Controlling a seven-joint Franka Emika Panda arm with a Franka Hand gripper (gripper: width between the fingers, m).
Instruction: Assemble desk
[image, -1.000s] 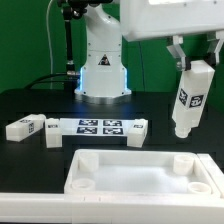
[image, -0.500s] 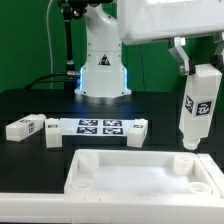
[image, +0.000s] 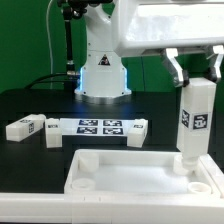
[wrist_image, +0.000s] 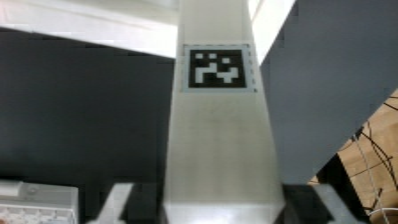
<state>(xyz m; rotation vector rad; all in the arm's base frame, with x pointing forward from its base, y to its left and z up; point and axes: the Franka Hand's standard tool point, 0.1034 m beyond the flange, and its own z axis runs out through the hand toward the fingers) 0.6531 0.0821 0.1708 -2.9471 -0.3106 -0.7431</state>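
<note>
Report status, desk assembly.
End effector shut on white square plastic leg, upright. Lower end at corner of white rimmed plastic tabletop, exterior view's right. No obstruction visible.

Wide exterior view, close wrist view, both on leg (image: 196, 115) (wrist_image: 222, 150)

Shows plain white across the tabletop (image: 140, 172). Shows white on the upright leg (image: 196, 120) too, with a black-and-white square tag. Reads black on the table (image: 30, 105). Carries black-and-white tags in two rows on the white marker board (image: 97, 126). Glows blue at the glossy white robot base (image: 102, 72); green behind.
</note>
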